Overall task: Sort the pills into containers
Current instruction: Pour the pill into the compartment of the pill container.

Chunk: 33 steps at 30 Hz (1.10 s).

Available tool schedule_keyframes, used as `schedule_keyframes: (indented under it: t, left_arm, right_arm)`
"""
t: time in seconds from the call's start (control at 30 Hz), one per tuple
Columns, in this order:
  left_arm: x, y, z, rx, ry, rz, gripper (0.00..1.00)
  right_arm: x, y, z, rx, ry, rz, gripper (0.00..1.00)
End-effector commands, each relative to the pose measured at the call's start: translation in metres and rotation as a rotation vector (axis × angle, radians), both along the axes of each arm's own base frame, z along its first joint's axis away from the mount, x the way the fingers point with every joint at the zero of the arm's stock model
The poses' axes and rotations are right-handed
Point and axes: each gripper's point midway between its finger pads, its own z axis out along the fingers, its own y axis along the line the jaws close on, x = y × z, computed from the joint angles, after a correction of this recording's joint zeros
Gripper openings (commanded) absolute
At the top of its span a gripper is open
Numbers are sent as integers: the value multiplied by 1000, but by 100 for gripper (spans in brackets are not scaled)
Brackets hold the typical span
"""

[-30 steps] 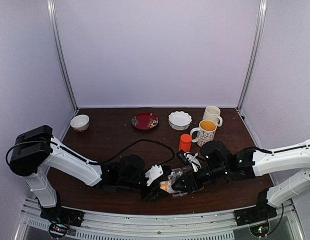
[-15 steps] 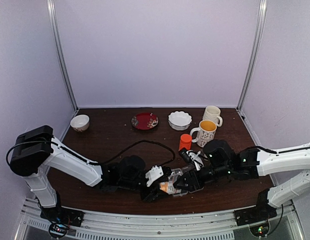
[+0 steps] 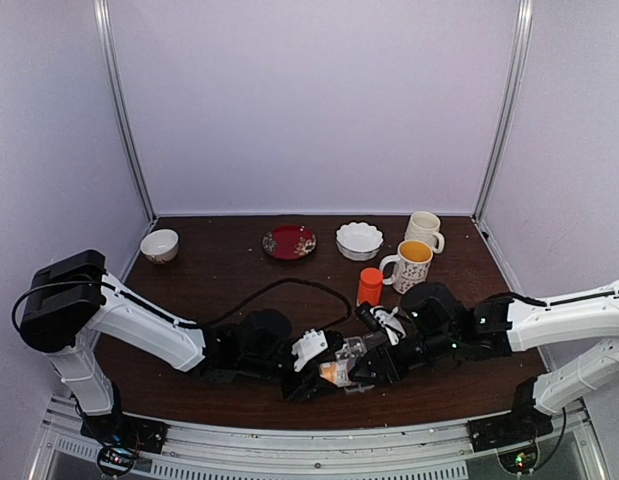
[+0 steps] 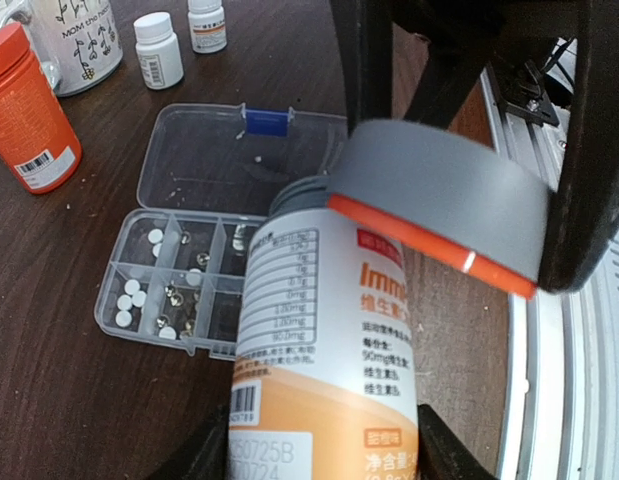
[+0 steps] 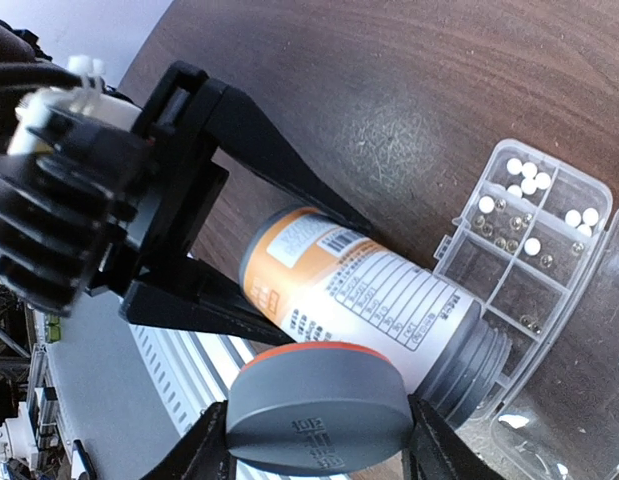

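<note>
My left gripper point(image 4: 327, 455) is shut on the body of a white-and-orange bottle point(image 4: 324, 330), which is tilted with its grey threaded neck over the clear pill box point(image 4: 117, 262). The bottle's grey cap point(image 5: 319, 405) is off, and my right gripper point(image 5: 319, 442) is shut on it beside the neck. The box's containers hold small white pills point(image 4: 129, 298) at its left end, also seen in the right wrist view as pills point(image 5: 526, 178). The box's hinged lid point(image 4: 209, 160) lies open and flat. In the top view both grippers meet near the table's front edge around the bottle point(image 3: 332, 372).
An orange bottle point(image 3: 370, 285) stands just behind the grippers, with two small white bottles point(image 4: 157, 48) and a patterned mug point(image 3: 409, 264) nearby. Along the back are a second mug point(image 3: 424, 228), a white bowl point(image 3: 359, 240), a red plate point(image 3: 289, 242) and a small bowl point(image 3: 159, 245).
The right arm, with the cap, drifted slightly right and came back left. Both grips are unchanged and the left arm has stayed still.
</note>
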Motion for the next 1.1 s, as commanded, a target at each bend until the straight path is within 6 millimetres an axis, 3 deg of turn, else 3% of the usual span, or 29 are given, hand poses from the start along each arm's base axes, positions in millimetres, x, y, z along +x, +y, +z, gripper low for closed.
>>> schedule_keyframes:
  t: [0.0, 0.07, 0.23, 0.37, 0.5, 0.67, 0.8, 0.93, 1.07]
  left_arm:
    - [1, -17, 25, -85, -21, -17, 8]
    - [1, -18, 25, -86, -21, -20, 8]
    - [1, -18, 25, -79, -15, -20, 8]
    - [1, -17, 25, -76, -17, -18, 8]
    - [0, -17, 25, -75, -16, -21, 8]
    - [1, -16, 25, -73, -15, -19, 8]
    - [0, -17, 25, -67, -14, -21, 8]
    - [1, -16, 25, -66, -15, -17, 8]
    - [1, -16, 26, -60, -13, -19, 7]
  right_arm:
    - [5, -3, -4, -16, -22, -15, 0]
    - [0, -2, -14, -68, 13, 24, 0]
    - [8, 1, 16, 41, -54, -18, 0]
    - [2, -3, -11, -73, -5, 18, 0]
    - [7, 3, 17, 40, -48, -8, 0]
    - [3, -3, -8, -64, -12, 13, 0]
    - [9, -1, 18, 41, -65, -32, 0]
    - [6, -7, -4, -71, -32, -1, 0]
    - [9, 1, 22, 49, -65, -23, 0]
